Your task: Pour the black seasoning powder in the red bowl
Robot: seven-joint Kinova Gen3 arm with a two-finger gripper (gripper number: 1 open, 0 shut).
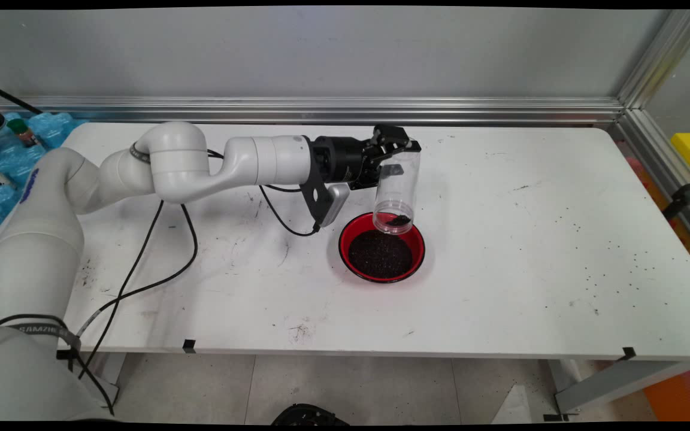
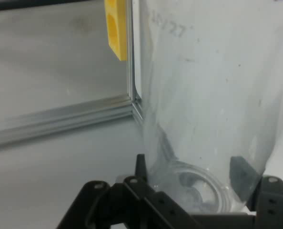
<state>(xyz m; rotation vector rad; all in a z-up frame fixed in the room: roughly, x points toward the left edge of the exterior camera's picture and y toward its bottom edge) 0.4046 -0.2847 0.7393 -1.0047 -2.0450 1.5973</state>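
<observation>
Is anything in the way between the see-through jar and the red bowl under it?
Nothing visible. The gripper holds the clear jar tipped mouth-down right over the red bowl of dark grains, with only open air between.

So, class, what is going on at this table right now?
A white robot arm holds a clear jar in its pincer, shut on the jar near its base. The jar is tipped mouth down over a red bowl near the middle of the white table. The bowl holds a heap of dark grains, and a few more sit at the jar's mouth. Dark specks are scattered over the table's right side.
</observation>
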